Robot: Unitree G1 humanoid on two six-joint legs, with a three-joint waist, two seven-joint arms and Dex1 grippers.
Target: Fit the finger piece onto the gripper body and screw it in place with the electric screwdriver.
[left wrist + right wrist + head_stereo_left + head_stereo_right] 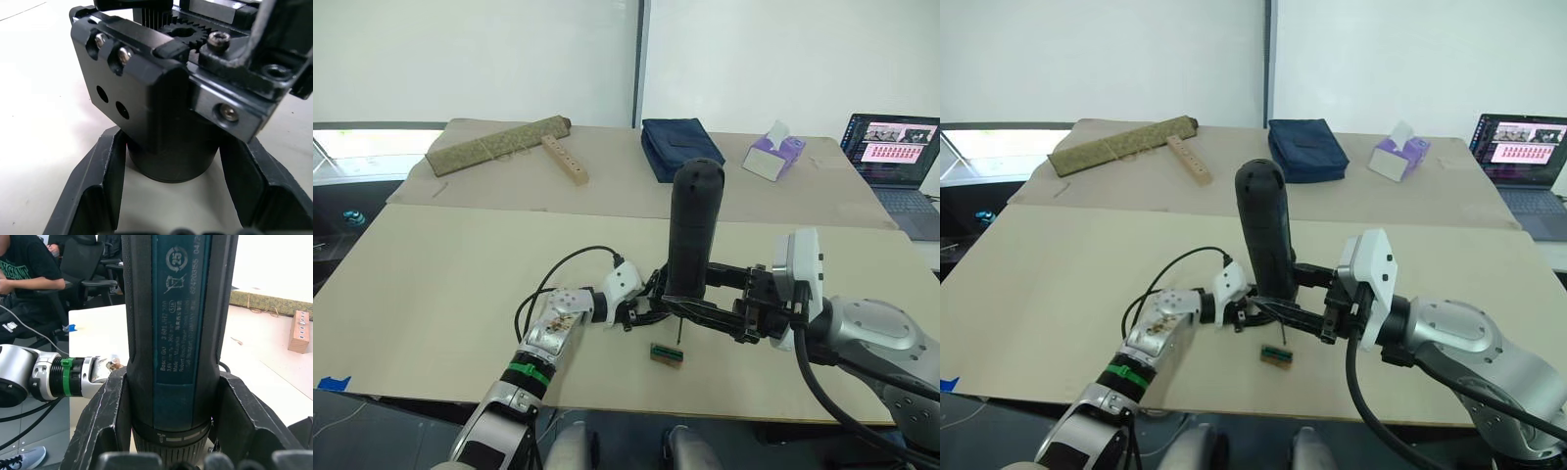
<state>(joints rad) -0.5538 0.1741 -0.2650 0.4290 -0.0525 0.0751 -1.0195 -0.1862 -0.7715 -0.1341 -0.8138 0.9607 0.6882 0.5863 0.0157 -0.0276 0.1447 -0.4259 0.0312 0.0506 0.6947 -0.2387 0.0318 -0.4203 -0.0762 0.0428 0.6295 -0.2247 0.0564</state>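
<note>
Screwdriving stage, judging by the layout. Right gripper clamped round the lower barrel of the electric screwdriver, fingers pressed on both sides of it in the right wrist view; tool held upright, rounded end up, thin bit pointing down just under the gripper. Left gripper closing on the gripper body, fingers hugging its round base on either side in the left wrist view. Body sits directly ahead of the left gripper, low near the table, below the screwdriver barrel, the right gripper well above the left.

Bit tip looks to hang near the body's edge and just above a small green-and-brown block lying on the table below the right gripper; cannot tell if the bit is seated in a screw. Finger piece: cannot pick it out as separate; a black block with screw heads and two empty holes shows on the body, so it may already be fitted. Probably left: engage bit, drive screws. Not confirmed tight.
</note>
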